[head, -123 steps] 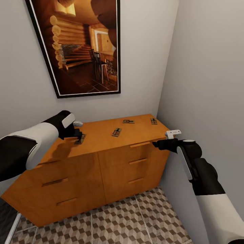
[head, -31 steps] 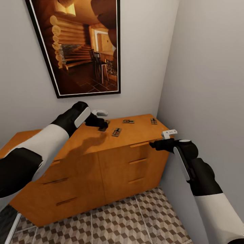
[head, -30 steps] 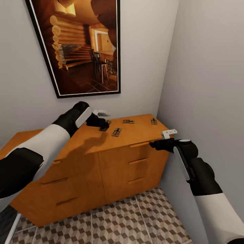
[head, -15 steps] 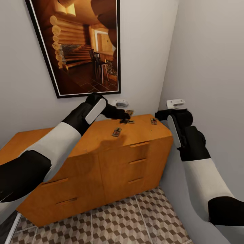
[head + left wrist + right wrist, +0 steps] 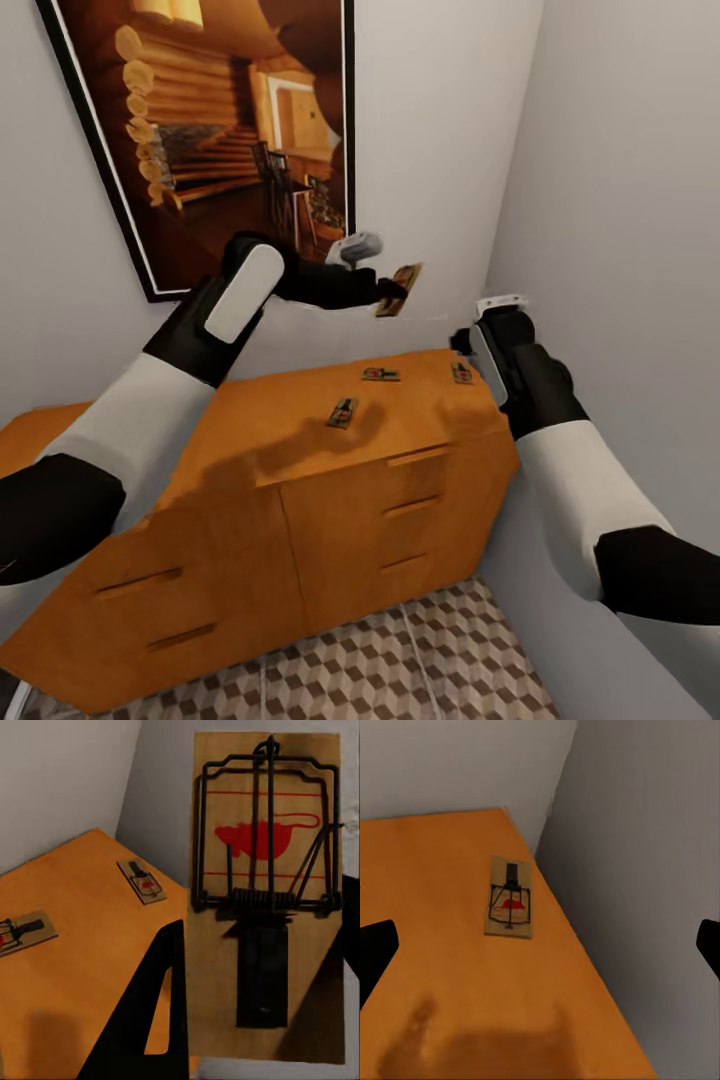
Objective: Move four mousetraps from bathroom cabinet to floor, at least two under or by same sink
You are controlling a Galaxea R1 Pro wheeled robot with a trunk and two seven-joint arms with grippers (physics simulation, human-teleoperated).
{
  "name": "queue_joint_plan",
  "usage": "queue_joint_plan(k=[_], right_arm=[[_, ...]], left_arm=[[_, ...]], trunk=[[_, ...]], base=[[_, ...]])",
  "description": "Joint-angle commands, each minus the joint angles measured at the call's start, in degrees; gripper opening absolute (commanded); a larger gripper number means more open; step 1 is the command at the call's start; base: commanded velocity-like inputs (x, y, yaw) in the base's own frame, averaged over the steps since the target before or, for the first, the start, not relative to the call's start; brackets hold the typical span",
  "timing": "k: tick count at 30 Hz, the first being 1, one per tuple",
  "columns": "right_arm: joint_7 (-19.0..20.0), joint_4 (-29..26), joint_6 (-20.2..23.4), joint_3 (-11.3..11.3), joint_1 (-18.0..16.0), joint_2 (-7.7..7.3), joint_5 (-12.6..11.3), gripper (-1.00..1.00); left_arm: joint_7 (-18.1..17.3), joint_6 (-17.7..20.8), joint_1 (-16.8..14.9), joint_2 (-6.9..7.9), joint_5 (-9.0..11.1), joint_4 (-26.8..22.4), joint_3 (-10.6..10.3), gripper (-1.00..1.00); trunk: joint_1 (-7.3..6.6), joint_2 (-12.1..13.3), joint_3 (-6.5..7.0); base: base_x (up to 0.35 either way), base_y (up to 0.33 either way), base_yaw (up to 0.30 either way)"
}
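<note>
— Where's the left pincer (image 5: 392,293)?
— Upper centre of the head frame, arm stretched forward, clamped on a mousetrap (image 5: 404,288).
— And the right pincer (image 5: 462,342)?
— Centre right, fingers spread wide.

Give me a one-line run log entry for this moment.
left gripper: shut on small tan wooden mousetrap, lifted off | right gripper: open above corner mousetrap | two more traps on orange-brown wooden cabinet | floor placement: not yet

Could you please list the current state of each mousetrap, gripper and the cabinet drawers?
Held mousetrap: lifted off the cabinet, gripped by the left gripper.
Three other mousetraps: lying flat on the cabinet top.
Right gripper: open, above the corner mousetrap.
Drawers: closed.
</note>
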Motion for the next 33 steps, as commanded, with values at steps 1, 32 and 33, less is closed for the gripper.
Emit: queue_joint_plan(k=[1,32,33], right_arm=[[-0.37,0.57,0.22,0.72,-0.05,0.07,-0.29,1.00],[0.94,8.24,0.22,3.16,0.03,3.69,-0.76,1.00],[0.94,8.24,0.22,3.16,0.03,3.69,-0.76,1.00]], left_arm=[[0.29,0.17,-0.05,0.56,0.88,-1.91,0.00,-1.00],[0.12,-0.33,1.17,3.26,15.15,-8.37,-0.59,-1.00],[0.14,-0.33,1.18,3.28,15.15,-8.37,-0.59,-1.00]], trunk=[[0.03,-0.03,-0.06],[0.03,-0.03,-0.06],[0.03,-0.03,-0.06]], base=[[0.206,0.000,0.000],[0.098,0.000,0.000],[0.259,0.000,0.000]])
